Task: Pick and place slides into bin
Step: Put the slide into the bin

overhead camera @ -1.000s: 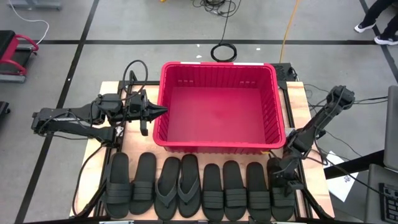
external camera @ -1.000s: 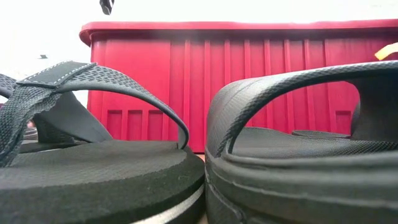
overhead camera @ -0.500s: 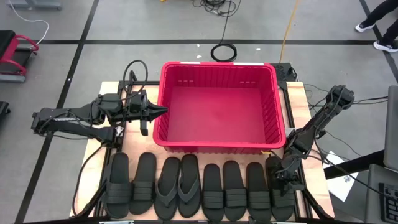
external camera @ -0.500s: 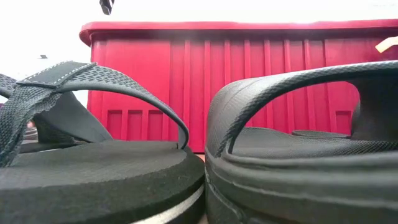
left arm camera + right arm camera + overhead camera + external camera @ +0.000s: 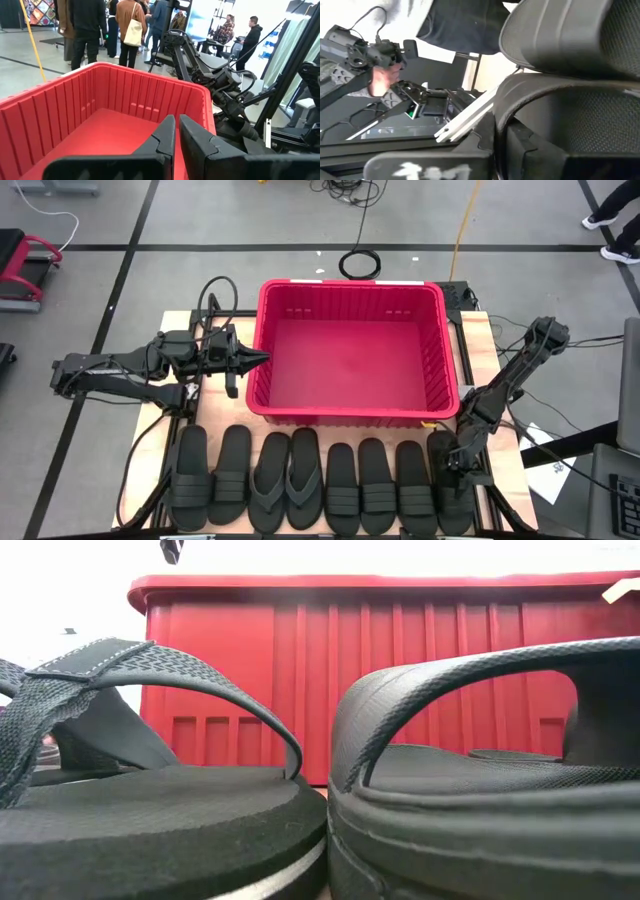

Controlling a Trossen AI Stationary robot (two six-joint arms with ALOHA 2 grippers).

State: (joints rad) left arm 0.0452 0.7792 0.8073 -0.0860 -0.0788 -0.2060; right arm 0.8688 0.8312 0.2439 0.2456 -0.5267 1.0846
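Observation:
Several black slides [image 5: 300, 480] lie side by side on their soles along the table's near edge, in front of the red bin [image 5: 350, 284]. My right gripper [image 5: 455, 463] is down at the strap of the rightmost slide [image 5: 455, 505] and shut on it. In its wrist view that slide's strap [image 5: 560, 35] arches over the footbed. My left gripper [image 5: 262, 358] hangs shut and level at the bin's left rim [image 5: 50, 115], holding nothing. My right gripper pinches the rightmost slide's strap between its two fingers. The fingers slant down from the table's far right. The gripper hides the contact from above, and I cannot tell whether the slide is lifted.
The bin [image 5: 380, 670] has nothing in it and takes up the table's middle, close behind the slides. In the low view a thong slide [image 5: 150, 810] and a strap slide [image 5: 480, 820] fill the foreground. People stand in the room beyond the bin.
My right gripper's fingers have drawn together on the strap of the rightmost slide, and its wrist has tipped up a little. The slides and my left gripper have kept their places.

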